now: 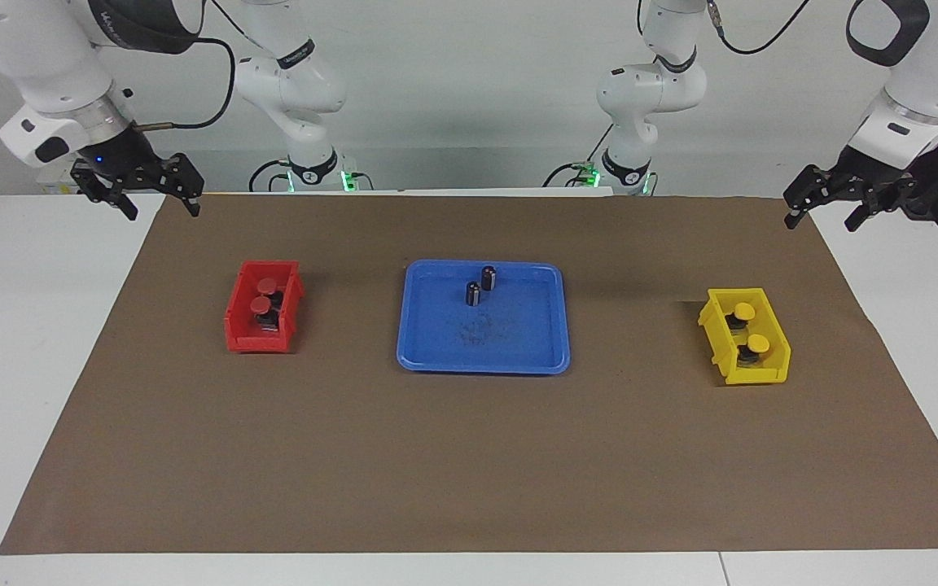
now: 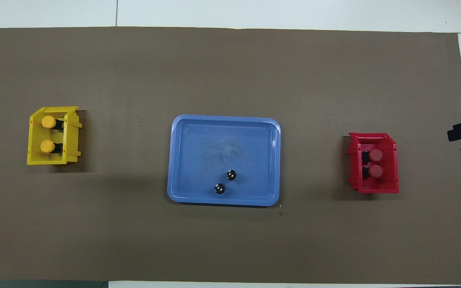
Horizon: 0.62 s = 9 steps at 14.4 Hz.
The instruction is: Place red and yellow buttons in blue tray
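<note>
Two red buttons (image 1: 263, 295) (image 2: 375, 163) sit in a small red bin (image 1: 256, 342) toward the right arm's end. Two yellow buttons (image 1: 750, 326) (image 2: 47, 134) sit in a small yellow bin (image 1: 754, 376) toward the left arm's end. The blue tray (image 1: 510, 342) (image 2: 198, 160) lies mid-table between the bins. My right gripper (image 1: 161, 210) hangs open and empty by the middle of the mat's short side. My left gripper (image 1: 821, 222) hangs open and empty by the middle of the mat's other short side. The left arm waits while the right arm moves, both well apart from the bins.
Two dark capless cylinders (image 1: 481, 285) (image 2: 224, 182) stand upright in the tray, at its edge nearer the robots. A brown mat (image 1: 469, 456) covers most of the white table. The red bin (image 2: 374, 188) and yellow bin (image 2: 32, 140) also show from overhead.
</note>
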Tool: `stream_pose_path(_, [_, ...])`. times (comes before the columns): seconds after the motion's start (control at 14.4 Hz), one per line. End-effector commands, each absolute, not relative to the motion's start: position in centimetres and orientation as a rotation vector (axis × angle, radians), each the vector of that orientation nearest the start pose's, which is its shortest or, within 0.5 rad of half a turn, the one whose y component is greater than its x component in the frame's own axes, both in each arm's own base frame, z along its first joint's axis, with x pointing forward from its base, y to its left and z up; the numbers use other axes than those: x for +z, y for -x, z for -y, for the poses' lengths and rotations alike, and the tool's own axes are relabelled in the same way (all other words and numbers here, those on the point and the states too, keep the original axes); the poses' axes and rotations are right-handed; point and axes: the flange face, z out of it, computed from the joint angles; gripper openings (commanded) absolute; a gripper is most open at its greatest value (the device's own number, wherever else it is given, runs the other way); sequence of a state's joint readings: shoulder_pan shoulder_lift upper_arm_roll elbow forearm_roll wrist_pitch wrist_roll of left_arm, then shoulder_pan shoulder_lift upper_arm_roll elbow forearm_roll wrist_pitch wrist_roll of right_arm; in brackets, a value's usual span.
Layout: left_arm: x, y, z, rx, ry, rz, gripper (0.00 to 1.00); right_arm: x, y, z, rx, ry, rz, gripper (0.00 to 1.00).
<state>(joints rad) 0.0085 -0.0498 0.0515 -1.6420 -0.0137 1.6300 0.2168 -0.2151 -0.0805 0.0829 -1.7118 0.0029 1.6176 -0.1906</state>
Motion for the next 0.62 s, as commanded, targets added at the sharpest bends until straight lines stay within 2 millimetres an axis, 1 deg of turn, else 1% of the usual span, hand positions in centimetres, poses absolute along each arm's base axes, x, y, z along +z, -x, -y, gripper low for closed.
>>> stream_pose_path(0.0, [62.4,-53.7,-3.4,-0.063,3.119,-0.253,1.00,54.5,-51.0,5.2,-0.052,3.160,0.164,0.64])
stream_pose_path(0.07, [62.4,-53.7,-3.0,-0.063,3.118,-0.267,1.00,51.7,-51.2,4.4,-0.058,3.157,0.180,0.64])
stream_pose_path(0.14, [62.3,-53.6,-3.1,-0.046,3.120,-0.265,1.00,49.5,-52.1,3.5,-0.050,3.152,0.188,0.64])
stream_pose_path(0.21, [62.3,-53.5,-3.5,-0.044,3.121,-0.253,1.00,47.4,-53.0,3.0,-0.022,3.146,0.181,0.64])
stream_pose_path(0.28, [62.3,-53.5,-3.8,-0.044,3.122,-0.243,1.00,45.8,-53.6,2.8,-0.014,3.139,0.141,0.63])
stream_pose_path(0.35, [62.3,-53.5,-4.0,-0.046,3.122,-0.238,1.00,44.6,-53.9,1.7,-0.017,3.137,0.127,0.63])
stream_pose_path(0.42, [62.3,-53.5,-4.0,-0.056,3.122,-0.233,1.00,43.6,-53.7,1.2,-0.024,3.137,0.131,0.62])
stream_pose_path(0.55, [62.2,-53.5,-4.2,-0.060,3.122,-0.231,1.00,41.7,-53.0,1.2,-0.038,3.138,0.128,0.58])
